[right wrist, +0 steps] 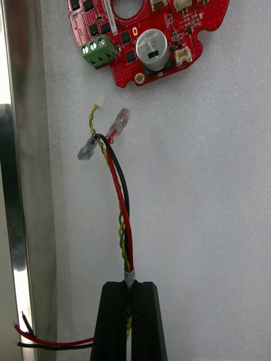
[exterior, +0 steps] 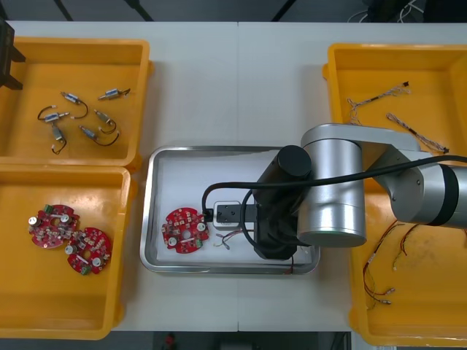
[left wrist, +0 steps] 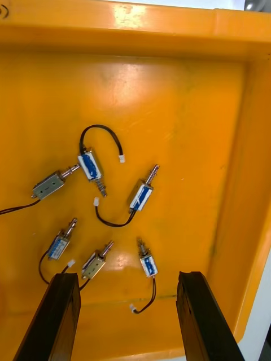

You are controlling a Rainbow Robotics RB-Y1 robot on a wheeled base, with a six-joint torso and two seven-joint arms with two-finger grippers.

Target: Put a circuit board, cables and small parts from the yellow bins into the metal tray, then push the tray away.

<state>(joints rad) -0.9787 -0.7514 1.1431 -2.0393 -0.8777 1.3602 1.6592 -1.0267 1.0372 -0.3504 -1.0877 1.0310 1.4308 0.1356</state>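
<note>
The right fingers (right wrist: 116, 316) are clamped on a red and yellow cable (right wrist: 121, 214), which runs ahead of their tips over the metal tray (right wrist: 17, 225) toward a round red circuit board (right wrist: 148, 39). The left fingers (left wrist: 59, 316) stand spread above small metal parts (left wrist: 141, 194) in a yellow bin (left wrist: 169, 101).

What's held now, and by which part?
Right gripper, over the metal tray, pinches the red and yellow cable at its taped part; left gripper open over a yellow bin.

Front camera high overhead, looks steeply down on whole light table (exterior: 233, 87). My right wrist camera close over shiny white-floored metal tray (right wrist: 197, 214); left wrist camera close over far-left yellow bin (left wrist: 169, 96). Front view shares both.
</note>
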